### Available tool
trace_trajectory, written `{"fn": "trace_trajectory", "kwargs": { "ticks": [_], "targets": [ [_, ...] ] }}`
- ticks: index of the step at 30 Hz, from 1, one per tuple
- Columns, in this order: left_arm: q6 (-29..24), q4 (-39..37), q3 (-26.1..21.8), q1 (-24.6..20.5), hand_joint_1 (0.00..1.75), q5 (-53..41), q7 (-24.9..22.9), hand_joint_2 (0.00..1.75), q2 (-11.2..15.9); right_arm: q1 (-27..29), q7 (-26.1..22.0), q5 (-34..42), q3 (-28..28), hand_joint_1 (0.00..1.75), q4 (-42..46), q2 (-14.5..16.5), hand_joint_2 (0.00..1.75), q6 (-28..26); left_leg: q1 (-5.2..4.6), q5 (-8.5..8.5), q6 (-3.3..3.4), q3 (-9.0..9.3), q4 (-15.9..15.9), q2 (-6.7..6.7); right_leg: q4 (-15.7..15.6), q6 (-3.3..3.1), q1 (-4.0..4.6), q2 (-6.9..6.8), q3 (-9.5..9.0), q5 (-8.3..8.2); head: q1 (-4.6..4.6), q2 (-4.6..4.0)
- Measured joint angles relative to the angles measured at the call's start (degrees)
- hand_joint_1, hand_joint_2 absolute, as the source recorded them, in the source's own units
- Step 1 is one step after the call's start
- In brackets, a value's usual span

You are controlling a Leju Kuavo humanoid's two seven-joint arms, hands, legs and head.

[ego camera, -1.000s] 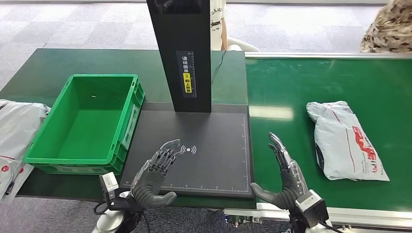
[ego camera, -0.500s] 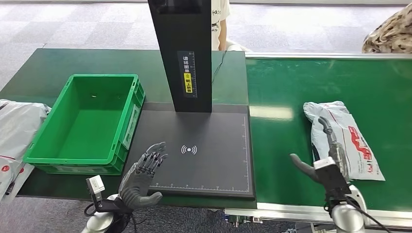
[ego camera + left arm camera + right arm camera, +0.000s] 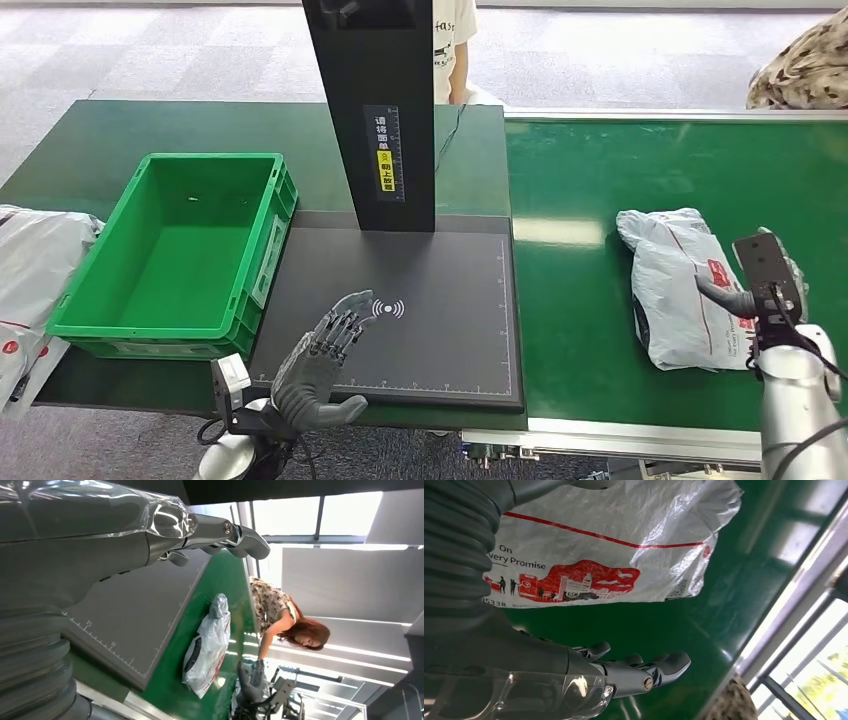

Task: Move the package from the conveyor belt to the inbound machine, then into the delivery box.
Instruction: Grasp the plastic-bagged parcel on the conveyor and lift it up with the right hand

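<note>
On the green conveyor belt [image 3: 600, 330], at about four o'clock in the head view, the package [image 3: 672, 290] is lying flat, a grey-white plastic mailer with red print, well apart from the inbound machine [image 3: 400, 320] and farther yet from the green delivery box [image 3: 165, 250] at nine o'clock. The right hand [image 3: 757, 292] is hovering at the package's three o'clock edge, thumb reaching over the bag; in the right wrist view its fingers [image 3: 644, 672] are lying straight and spread above bare belt, gripping nothing, with the mailer between them and the thumb side. The left hand [image 3: 325, 365] is waiting at six o'clock over the machine's near edge, fingers apart and holding nothing. The step in hand looks like the first grasp, so the task is barely begun. To do it well, I judge the hand should be coming lower and closing across a bunched fold of the slack plastic, not the flat face, since a thin film could be slipping out of a shallow pinch, and the lift should be waiting until the bag is gathered. The right wrist view is giving the printed lettering and the gap under the fingers, which the head view is hiding behind the wrist camera; the left wrist view is showing a person [image 3: 280, 622] bending at the belt's far side.
</note>
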State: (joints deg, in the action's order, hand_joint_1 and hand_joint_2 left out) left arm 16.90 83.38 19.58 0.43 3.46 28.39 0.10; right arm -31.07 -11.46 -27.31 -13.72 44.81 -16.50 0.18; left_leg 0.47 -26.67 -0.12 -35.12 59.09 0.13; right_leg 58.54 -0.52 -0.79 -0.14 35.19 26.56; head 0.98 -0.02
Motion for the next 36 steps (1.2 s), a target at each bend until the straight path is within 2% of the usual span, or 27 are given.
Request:
{"fn": "trace_trajectory", "kwargs": {
  "ticks": [4,8,12,16,30,32,36],
  "targets": [
    [0.43,2.01,-1.85,1.06,0.00,-0.81,-1.30,1.75,-1.30,-5.79,7.41,-4.23,1.33,0.00,-9.78,-0.03,1.75,0.89,0.06,0.02,0.00,0.00,0.00,-0.07,0.03,0.00,0.02,-0.05,0.00,0.01,0.00,0.00],
    [0.97,3.17,-3.24,1.92,0.00,-1.32,-1.91,1.75,-2.03,-8.02,15.11,-10.56,4.88,0.00,-15.83,-0.03,1.75,3.82,0.07,0.01,-0.01,-0.01,-0.01,-0.10,0.02,0.00,0.05,-0.06,0.00,0.04,0.00,0.00],
    [1.37,3.39,-3.97,2.67,0.00,-1.55,-2.01,1.75,-2.13,-8.15,18.34,-14.42,8.58,0.00,-19.15,-0.09,1.75,7.85,0.06,-0.01,-0.01,-0.01,-0.01,-0.11,0.01,0.01,0.06,-0.08,0.00,0.08,-0.01,0.01],
    [1.63,3.39,-4.37,2.82,0.00,-1.71,-2.01,1.75,-2.17,-7.87,18.45,-15.17,10.91,1.75,-20.50,-0.45,1.75,10.92,0.06,-0.02,-0.01,0.00,-0.01,-0.10,-0.02,0.01,0.06,-0.08,-0.02,0.08,0.00,0.00],
    [1.04,4.23,-5.18,3.09,0.00,-2.24,-3.19,1.75,-2.76,-7.81,17.55,-15.55,13.07,1.75,-20.43,-0.83,1.75,8.81,0.07,-0.04,0.02,0.26,0.00,-0.10,-0.04,0.01,0.05,-0.09,-0.34,0.09,0.00,0.01],
    [0.90,4.71,-5.50,3.50,0.00,-2.51,-3.19,1.75,-2.90,-7.41,15.54,-15.05,13.06,1.75,-19.90,-0.71,1.75,6.49,0.07,-0.04,0.02,0.25,0.00,-0.10,-0.03,0.01,0.05,-0.10,-0.33,0.09,0.01,0.01],
    [0.51,6.35,-5.99,4.84,0.00,-3.27,-3.19,1.75,-3.27,-5.84,9.83,-14.57,12.95,1.75,-16.96,0.19,1.75,-1.64,0.05,-0.04,0.02,0.22,-0.01,-0.11,-0.01,0.01,0.05,-0.10,-0.30,0.09,0.00,0.00]
  ]
}}
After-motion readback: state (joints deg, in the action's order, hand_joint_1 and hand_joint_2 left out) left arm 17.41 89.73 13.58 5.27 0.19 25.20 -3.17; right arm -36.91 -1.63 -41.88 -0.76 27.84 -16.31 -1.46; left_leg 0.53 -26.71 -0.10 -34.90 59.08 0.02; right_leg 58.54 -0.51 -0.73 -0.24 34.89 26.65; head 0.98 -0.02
